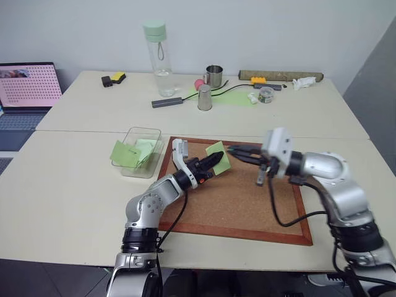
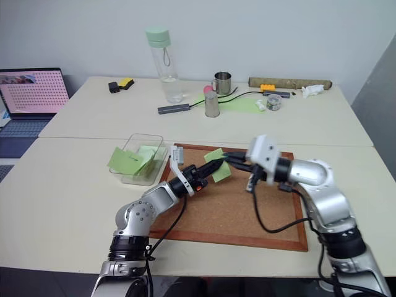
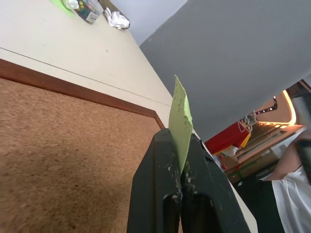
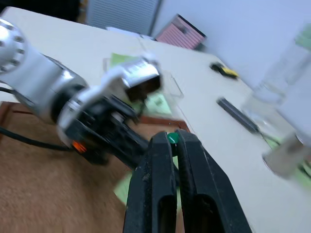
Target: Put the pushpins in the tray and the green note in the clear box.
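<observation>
The left gripper (image 1: 216,159) is pinched on the green note (image 1: 219,156), gripping its middle so the sheet stands tilted above the far-left part of the cork board (image 1: 247,204). The clear box (image 1: 142,151), already containing green sheets, sits on the table just off the board's left edge, nearer the left arm, its long axis running toward the table's far edge. The right gripper (image 4: 171,140) is pressed together on a green-headed pushpin (image 4: 172,138), just right of the note. The tray cannot be located.
</observation>
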Tool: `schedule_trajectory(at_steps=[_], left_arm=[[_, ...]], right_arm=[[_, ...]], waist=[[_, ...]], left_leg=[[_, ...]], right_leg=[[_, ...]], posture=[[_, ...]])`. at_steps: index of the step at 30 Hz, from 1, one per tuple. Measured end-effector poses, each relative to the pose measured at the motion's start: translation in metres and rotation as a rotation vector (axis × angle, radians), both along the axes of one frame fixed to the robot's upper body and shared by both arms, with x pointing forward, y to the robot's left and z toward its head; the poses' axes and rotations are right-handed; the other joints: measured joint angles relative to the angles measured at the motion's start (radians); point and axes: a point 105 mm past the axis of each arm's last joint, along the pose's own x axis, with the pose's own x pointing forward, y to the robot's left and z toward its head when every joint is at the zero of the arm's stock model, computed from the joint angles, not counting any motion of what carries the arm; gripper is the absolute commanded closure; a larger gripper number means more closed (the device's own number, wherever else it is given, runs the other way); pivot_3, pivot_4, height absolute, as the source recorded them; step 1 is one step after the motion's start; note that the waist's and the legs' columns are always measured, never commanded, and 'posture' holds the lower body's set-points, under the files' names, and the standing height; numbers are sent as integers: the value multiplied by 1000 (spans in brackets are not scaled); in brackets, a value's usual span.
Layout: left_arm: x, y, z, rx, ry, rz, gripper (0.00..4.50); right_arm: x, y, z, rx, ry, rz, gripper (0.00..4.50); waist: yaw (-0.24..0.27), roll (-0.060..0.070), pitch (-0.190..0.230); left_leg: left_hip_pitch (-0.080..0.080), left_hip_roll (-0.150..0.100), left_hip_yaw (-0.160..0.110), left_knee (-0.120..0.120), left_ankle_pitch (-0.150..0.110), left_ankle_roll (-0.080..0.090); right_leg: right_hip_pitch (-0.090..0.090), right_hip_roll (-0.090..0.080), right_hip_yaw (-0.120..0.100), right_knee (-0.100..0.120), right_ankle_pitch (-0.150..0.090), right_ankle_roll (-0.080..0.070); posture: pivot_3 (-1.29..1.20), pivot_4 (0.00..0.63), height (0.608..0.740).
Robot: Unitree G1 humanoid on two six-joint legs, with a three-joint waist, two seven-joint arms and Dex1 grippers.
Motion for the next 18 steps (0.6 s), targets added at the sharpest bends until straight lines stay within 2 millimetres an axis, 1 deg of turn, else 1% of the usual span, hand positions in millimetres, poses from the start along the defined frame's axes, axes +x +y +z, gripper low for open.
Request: schedule_trajectory(at_steps=[1, 2, 3, 4, 5, 6, 8, 10, 11, 12, 13, 15, 16, 17, 18], left_arm=[[-2, 3, -2, 53, -26, 12, 4446], [-3, 5, -3, 79, -43, 21, 4446], [-4, 5, -3, 105, -56, 25, 4446], [-5, 6, -1, 131, -84, 30, 4446], [-9, 5, 3, 170, -127, 23, 4446], [-10, 4, 3, 175, -136, 19, 4446], [-14, 0, 8, 194, -174, -1, 4446], [-21, -7, 13, 218, -218, -37, 4446], [-22, -7, 14, 223, -225, -42, 4446], [-25, -8, 15, 238, -243, -59, 4480], [-26, -10, 16, 249, -255, -69, 4500], [-29, -13, 17, 261, -268, -86, 4500], [-31, -14, 17, 268, -274, -93, 4500], [-33, -16, 17, 276, -283, -104, 4500], [-34, -17, 17, 277, -286, -107, 4500]], right_arm=[[5, -28, -5, -12, 41, -112, 4500], [8, -48, -10, -19, 70, -186, 4500], [9, -60, -13, -27, 90, -232, 4500], [7, -79, -21, -50, 129, -298, 4500], [6, -102, -33, -83, 181, -380, 4500], [5, -106, -35, -87, 190, -396, 4500], [7, -125, -47, -108, 231, -489, 4500], [11, -152, -60, -123, 284, -631, 4500], [12, -156, -62, -121, 296, -654, 4500], [13, -165, -69, -117, 319, -706, 4240], [14, -173, -74, -114, 338, -749, 4084], [16, -180, -80, -111, 358, -791, 3675], [17, -181, -81, -109, 362, -801, 3506], [18, -182, -81, -104, 365, -810, 3181], [18, -183, -81, -103, 365, -812, 3001]], waist=[[4, 0, 0], [7, 0, 0], [9, 0, 0], [11, 0, 0], [12, 0, 0], [12, 0, 0], [7, 0, 0], [7, 0, 0], [7, 0, 0], [6, 1, 0], [6, 1, 0], [7, 1, 0], [7, 1, 0], [7, 1, 0], [7, 1, 0]], left_leg=[[-1, 0, 0, 0, 0, 0], [-1, 0, 0, 0, 0, 0], [-1, 0, 0, 0, 0, 0], [-1, 0, 0, 0, 0, 1], [-1, 0, 0, 0, -1, 1], [-1, 0, 0, 0, -1, 1], [-1, 0, 2, 0, -1, 2], [0, 0, 1, 0, -1, 2], [-1, 0, 1, 0, -1, 2], [-1, 0, 2, 0, -1, 2], [-1, 0, 2, 0, -1, 2], [-1, 0, 2, 0, -1, 1], [-1, 0, 2, 0, -1, 1], [-1, 0, 2, 0, -1, 1], [-1, 0, 2, 0, -1, 1]], right_leg=[[0, 0, 0, -1, 0, 0], [0, 0, 0, -1, 0, 0], [-1, 0, 0, -1, 0, 0], [-1, 0, 0, -1, 0, 0], [-1, 0, 0, 0, 0, 0], [-1, 0, 0, 0, 0, 0], [-1, 0, 1, 1, 0, 0], [-1, 0, 1, 1, 0, 0], [-1, 0, 1, 1, 0, 0], [-1, 0, 1, 1, 0, 0], [-1, 0, 1, 1, 0, 0], [-1, 0, 1, 1, 0, 0], [-1, 0, 1, 1, 0, 0], [-1, 0, 1, 1, 0, 0], [-1, 0, 1, 1, 0, 0]], posture=[[0, 150, 740], [0, 150, 740], [0, 150, 740], [0, 150, 740], [0, 150, 740], [0, 150, 740], [0, 150, 740], [0, 150, 740], [0, 150, 740], [0, 150, 740], [0, 150, 740], [0, 150, 740], [0, 150, 740], [0, 150, 740], [0, 150, 740]])
